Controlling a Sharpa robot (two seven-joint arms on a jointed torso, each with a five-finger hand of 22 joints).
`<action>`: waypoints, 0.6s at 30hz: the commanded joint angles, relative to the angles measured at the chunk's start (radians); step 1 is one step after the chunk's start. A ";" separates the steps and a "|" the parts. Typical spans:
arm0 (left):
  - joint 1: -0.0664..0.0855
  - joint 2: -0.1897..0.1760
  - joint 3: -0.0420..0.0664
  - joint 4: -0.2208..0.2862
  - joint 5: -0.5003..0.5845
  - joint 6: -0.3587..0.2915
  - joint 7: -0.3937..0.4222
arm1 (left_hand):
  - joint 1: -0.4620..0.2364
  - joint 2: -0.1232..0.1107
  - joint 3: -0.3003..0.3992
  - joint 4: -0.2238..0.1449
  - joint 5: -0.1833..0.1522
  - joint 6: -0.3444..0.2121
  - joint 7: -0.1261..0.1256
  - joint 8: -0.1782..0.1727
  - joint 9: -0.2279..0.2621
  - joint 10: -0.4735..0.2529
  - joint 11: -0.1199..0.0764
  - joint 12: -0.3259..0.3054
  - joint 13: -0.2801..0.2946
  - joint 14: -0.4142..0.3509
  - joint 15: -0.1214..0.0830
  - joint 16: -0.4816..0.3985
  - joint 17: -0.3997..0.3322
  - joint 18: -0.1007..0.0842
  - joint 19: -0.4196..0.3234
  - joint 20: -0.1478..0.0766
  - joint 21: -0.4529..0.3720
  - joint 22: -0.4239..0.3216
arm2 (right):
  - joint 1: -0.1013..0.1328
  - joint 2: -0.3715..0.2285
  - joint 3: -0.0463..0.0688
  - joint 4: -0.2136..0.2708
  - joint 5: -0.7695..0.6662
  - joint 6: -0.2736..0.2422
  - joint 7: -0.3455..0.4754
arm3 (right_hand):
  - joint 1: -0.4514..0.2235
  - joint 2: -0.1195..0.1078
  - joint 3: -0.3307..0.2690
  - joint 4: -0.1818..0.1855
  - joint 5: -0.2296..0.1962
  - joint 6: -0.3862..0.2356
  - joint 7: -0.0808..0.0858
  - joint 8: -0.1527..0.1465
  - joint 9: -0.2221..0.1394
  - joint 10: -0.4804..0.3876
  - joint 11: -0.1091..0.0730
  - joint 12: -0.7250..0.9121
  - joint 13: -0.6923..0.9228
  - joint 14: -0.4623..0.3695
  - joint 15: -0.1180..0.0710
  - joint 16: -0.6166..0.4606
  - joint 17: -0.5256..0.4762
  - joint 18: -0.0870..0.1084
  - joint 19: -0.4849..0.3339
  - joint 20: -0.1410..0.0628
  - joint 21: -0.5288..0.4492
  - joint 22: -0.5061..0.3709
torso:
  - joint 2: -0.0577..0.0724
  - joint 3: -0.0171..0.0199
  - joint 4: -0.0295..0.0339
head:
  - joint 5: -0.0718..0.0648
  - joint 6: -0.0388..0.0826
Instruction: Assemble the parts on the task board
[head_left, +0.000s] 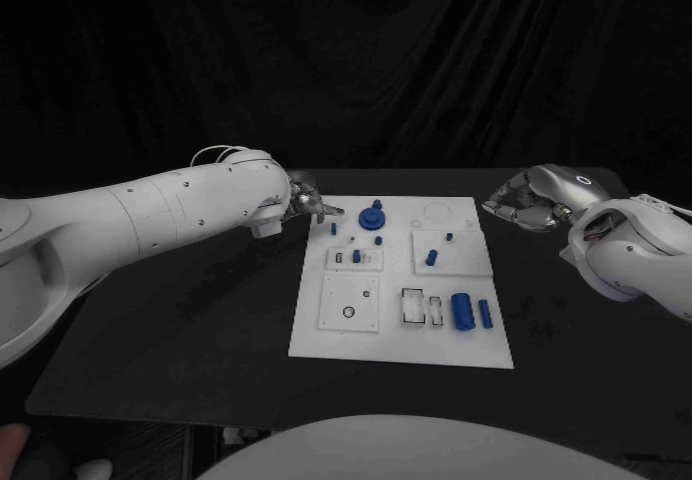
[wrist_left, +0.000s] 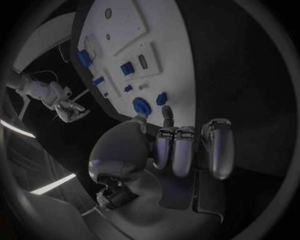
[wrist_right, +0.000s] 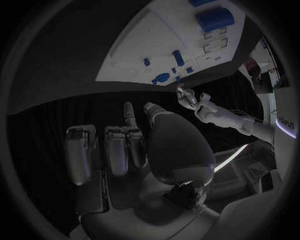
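Blue parts (head_left: 463, 311) mostly lie loose on my white board (head_left: 325, 335); my left robot hand (head_left: 306, 203) and right robot hand (head_left: 528, 203) grip nothing.

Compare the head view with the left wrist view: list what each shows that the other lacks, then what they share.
Head view alone: the whole task board with its near end and the black table around it. Left wrist view alone: the palm side of the left hand, fingers curled, holding nothing. Shared: the round blue knob and the right hand.
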 joint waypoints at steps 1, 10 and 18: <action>-0.002 0.003 0.002 0.002 0.002 0.016 0.010 | -0.005 -0.001 -0.001 0.003 -0.003 0.005 -0.001 0.001 0.001 0.104 0.005 0.004 0.263 0.104 0.007 0.003 0.263 -0.007 0.048 0.007 -0.005 0.213 | 0.000 -0.001 0.001 0.001 0.001 0.010 -0.011 | -0.005 0.000 -0.001 0.001 -0.002 0.003 -0.001 -0.001 -0.001 0.102 -0.007 0.006 0.264 0.103 -0.005 0.003 0.263 -0.008 0.106 -0.008 0.003 0.263 | 0.002 -0.0005 0.0003 | 0.003 0.000; -0.008 0.014 0.002 0.002 0.002 0.019 -0.001 | 0.007 0.004 -0.003 -0.004 0.001 0.006 -0.001 -0.011 -0.003 0.104 0.005 0.004 0.263 0.104 0.006 0.003 0.263 -0.007 0.047 0.006 -0.007 0.212 | 0.000 0.007 0.001 -0.003 0.001 0.029 -0.019 | 0.000 0.000 0.003 -0.004 0.007 -0.001 -0.001 -0.005 -0.003 0.102 -0.008 0.006 0.264 0.103 -0.006 0.003 0.263 -0.008 0.106 -0.009 0.003 0.263 | 0.002 -0.0010 0.0012 | 0.002 0.000; -0.011 0.015 0.002 -0.003 0.002 0.012 -0.012 | 0.028 0.010 -0.003 -0.017 0.009 0.019 -0.004 -0.010 0.006 0.104 0.002 0.004 0.263 0.104 0.005 0.003 0.263 -0.007 0.047 0.005 -0.009 0.212 | 0.000 0.009 0.001 -0.005 0.001 0.036 -0.023 | 0.001 0.000 0.003 -0.005 0.009 -0.001 -0.001 -0.005 -0.003 0.102 -0.008 0.006 0.264 0.103 -0.007 0.003 0.263 -0.008 0.106 -0.009 0.003 0.263 | 0.002 -0.0008 0.0009 | 0.001 0.000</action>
